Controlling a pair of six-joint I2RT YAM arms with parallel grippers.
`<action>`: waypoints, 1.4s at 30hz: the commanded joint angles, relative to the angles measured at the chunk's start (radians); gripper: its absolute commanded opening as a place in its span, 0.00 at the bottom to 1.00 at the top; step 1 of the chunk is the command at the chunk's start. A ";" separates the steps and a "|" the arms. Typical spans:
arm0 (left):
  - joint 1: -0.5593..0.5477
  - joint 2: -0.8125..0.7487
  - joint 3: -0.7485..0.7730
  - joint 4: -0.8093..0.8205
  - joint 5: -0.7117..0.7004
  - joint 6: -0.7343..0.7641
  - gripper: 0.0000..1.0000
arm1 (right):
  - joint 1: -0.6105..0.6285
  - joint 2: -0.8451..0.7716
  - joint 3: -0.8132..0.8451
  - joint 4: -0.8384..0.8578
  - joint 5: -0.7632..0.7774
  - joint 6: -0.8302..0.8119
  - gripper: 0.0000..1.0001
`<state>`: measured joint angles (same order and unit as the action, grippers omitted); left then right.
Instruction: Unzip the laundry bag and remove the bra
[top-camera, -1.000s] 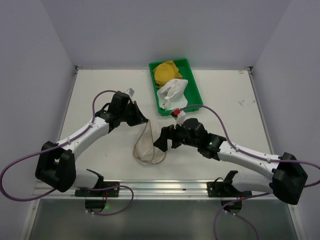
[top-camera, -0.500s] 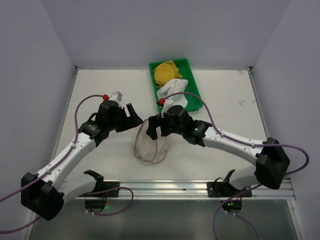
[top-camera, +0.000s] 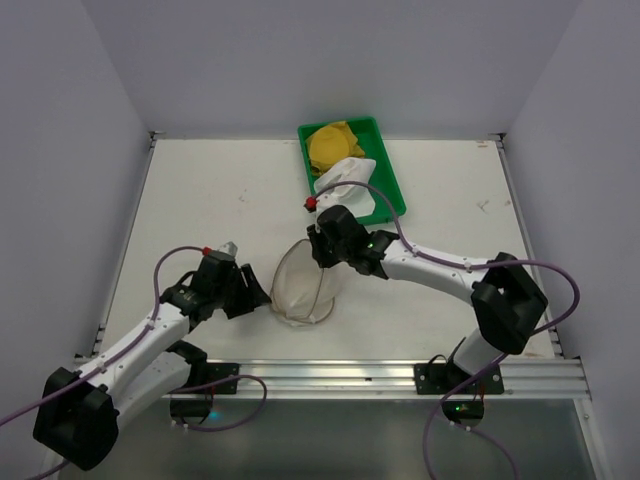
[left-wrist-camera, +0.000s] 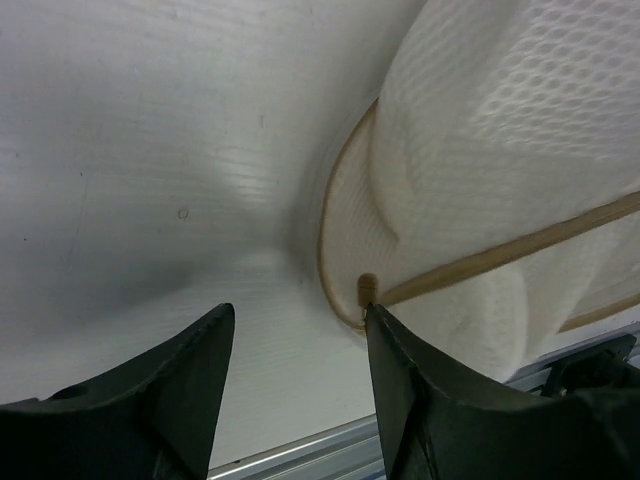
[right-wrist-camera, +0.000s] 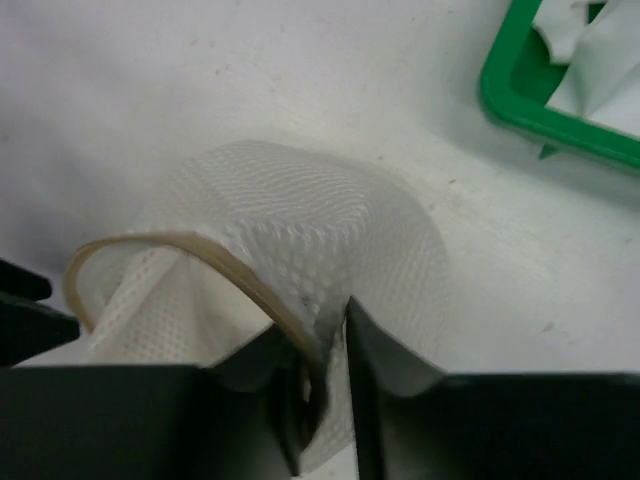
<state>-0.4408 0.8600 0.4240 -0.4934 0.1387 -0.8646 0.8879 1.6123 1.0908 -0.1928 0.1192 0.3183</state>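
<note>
White table (top-camera: 200, 200) bears laundry bag (top-camera: 300, 285), green tray (top-camera: 390, 172).

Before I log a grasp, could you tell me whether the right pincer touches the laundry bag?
Touching. The right wrist view shows the right pincer pinching the laundry bag at its tan rim.

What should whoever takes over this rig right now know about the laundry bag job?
Left gripper: open, empty, low over the table beside the laundry bag.
Right gripper: shut on the bag's wire rim and mesh at its far edge.
Bag: slumped between the arms. The green tray behind it holds yellow fabric and white fabric.
Done: bag gripped; whether it is unzipped cannot be told.
Left: check it is unzipped, then take out the bra. None shows in the bag, and the tray items cannot be identified.
</note>
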 joint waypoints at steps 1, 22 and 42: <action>-0.004 0.051 -0.024 0.145 0.067 -0.054 0.57 | -0.015 -0.057 0.004 -0.020 0.091 0.027 0.12; 0.039 0.034 -0.066 0.373 -0.070 -0.008 0.64 | 0.011 -0.302 0.314 -0.316 0.005 0.156 0.00; -0.012 0.124 -0.280 1.214 0.631 0.153 0.65 | 0.005 -0.227 0.396 -0.324 0.022 0.131 0.00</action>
<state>-0.4206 0.9318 0.1318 0.5735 0.6140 -0.7216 0.8955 1.3769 1.4437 -0.5266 0.1387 0.4526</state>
